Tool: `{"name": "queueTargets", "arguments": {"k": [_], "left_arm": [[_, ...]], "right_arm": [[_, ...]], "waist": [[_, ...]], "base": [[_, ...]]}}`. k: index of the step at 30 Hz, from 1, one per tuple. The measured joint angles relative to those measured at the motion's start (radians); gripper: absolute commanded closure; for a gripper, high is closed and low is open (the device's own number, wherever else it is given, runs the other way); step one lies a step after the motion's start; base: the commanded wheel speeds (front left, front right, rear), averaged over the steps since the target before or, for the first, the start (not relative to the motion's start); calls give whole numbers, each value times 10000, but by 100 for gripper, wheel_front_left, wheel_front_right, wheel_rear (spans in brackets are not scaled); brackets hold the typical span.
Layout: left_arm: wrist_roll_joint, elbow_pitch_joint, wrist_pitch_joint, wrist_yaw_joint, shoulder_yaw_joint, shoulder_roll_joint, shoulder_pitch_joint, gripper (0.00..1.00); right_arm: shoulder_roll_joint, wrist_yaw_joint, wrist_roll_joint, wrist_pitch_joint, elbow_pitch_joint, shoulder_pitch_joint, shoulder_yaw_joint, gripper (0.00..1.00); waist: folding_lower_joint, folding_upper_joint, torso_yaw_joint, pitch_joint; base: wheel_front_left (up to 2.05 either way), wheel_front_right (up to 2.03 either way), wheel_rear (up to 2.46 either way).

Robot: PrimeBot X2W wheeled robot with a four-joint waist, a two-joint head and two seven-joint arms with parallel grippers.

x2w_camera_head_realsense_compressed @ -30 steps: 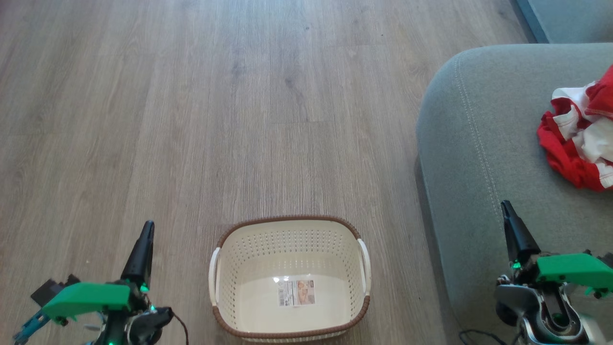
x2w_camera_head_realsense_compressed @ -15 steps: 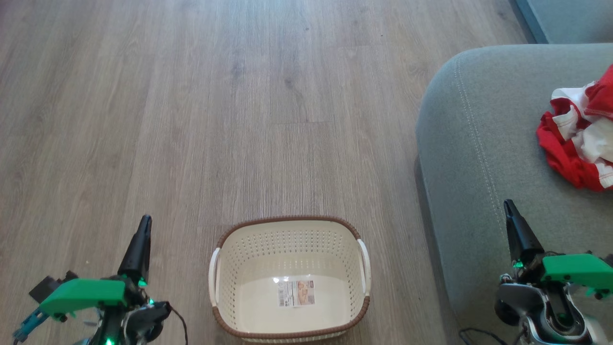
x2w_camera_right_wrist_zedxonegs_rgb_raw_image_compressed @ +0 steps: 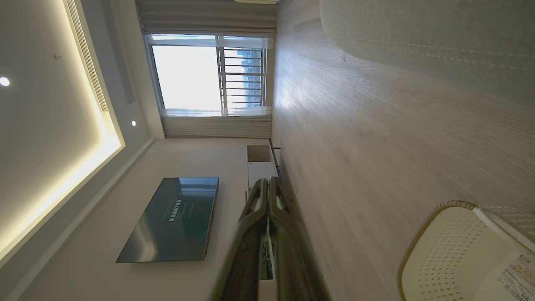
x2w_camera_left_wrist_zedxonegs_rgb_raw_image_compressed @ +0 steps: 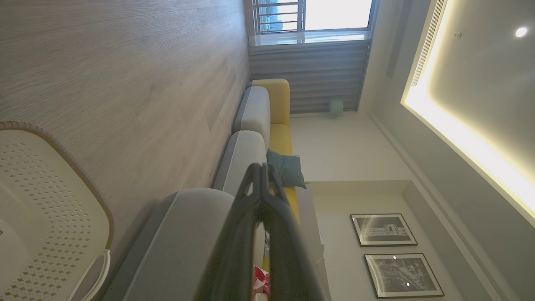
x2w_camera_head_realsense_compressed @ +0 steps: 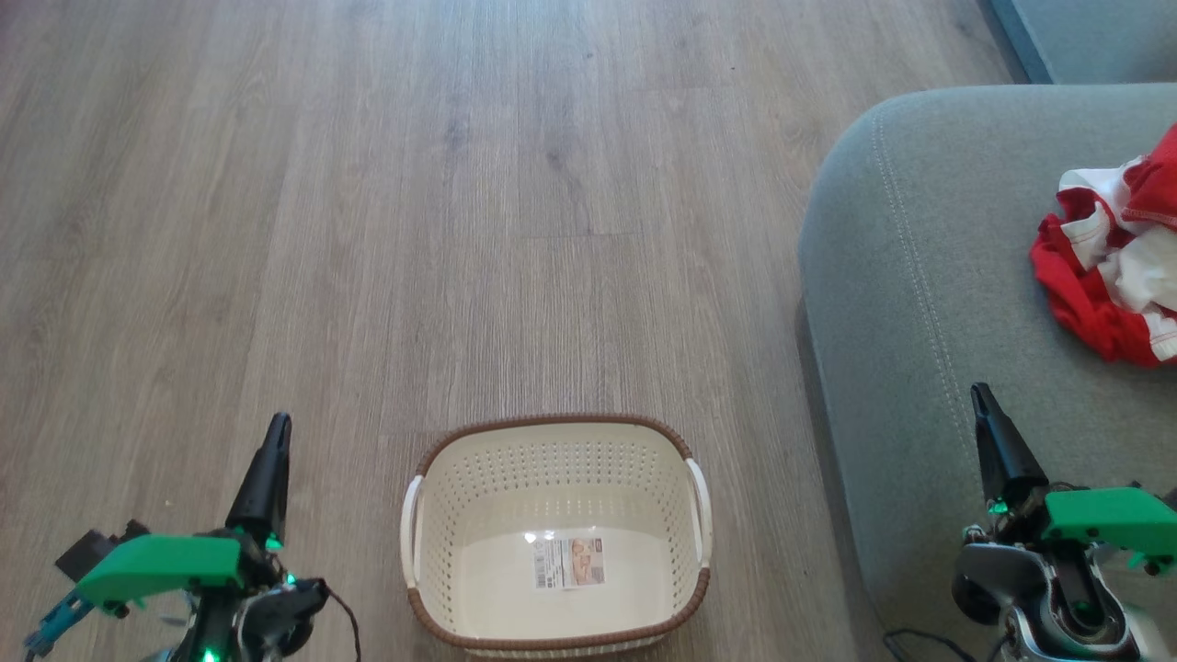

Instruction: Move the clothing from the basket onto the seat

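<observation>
Cream basket [x2w_camera_head_realsense_compressed: 552, 464] upright, lengthwise left-to-right

We find ourselves in a home living room: wood-plank floor [x2w_camera_head_realsense_compressed: 460, 184], a grey-and-yellow sofa [x2w_camera_left_wrist_zedxonegs_rgb_raw_image_compressed: 256, 110], a wall-mounted television [x2w_camera_right_wrist_zedxonegs_rgb_raw_image_compressed: 173, 219], framed pictures [x2w_camera_left_wrist_zedxonegs_rgb_raw_image_compressed: 382, 229], a curtained, railed window [x2w_camera_right_wrist_zedxonegs_rgb_raw_image_compressed: 200, 71], soft ceiling lighting.

floor [x2w_camera_head_realsense_compressed: 460, 230]: basket [x2w_camera_head_realsense_compressed: 557, 441] stands on it | seat [x2w_camera_head_realsense_compressed: 919, 276]: clothing [x2w_camera_head_realsense_compressed: 1094, 294] heaped on it
</observation>
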Motion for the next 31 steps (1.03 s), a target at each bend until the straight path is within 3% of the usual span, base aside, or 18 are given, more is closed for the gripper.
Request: {"name": "queueTargets", "arguments": {"k": [31], "left_arm": [[0, 0, 0, -2, 12, -2, 0, 100]], "right_arm": [[19, 0, 0, 86, 0, 0, -77, 100]], "waist": [[0, 0, 0, 0]], "base": [[0, 0, 0]]}}
